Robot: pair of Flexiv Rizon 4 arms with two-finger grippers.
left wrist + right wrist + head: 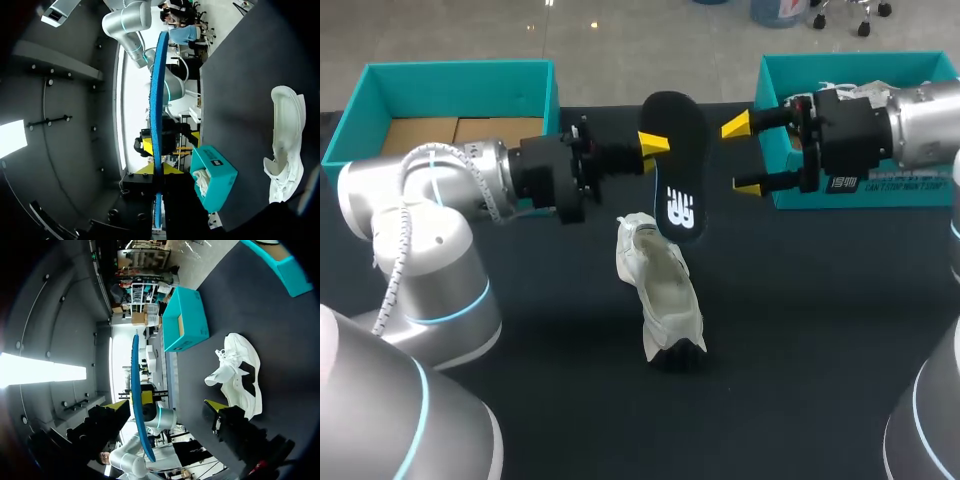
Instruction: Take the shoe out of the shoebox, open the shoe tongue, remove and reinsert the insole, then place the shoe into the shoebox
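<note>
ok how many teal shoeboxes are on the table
2. The left box sits at the far left corner of the table; the right box at its far right corner, cut off by the view's edge.

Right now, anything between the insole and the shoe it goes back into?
Nothing visible. The left gripper holds the insole above the shoe; the right gripper, open, is at the insole's side, not beneath it.

Soft overhead light brightens the white shoe (665,290) on the dim black table (800,330), while ceiling lamps (45,371) glare in wrist views.
</note>
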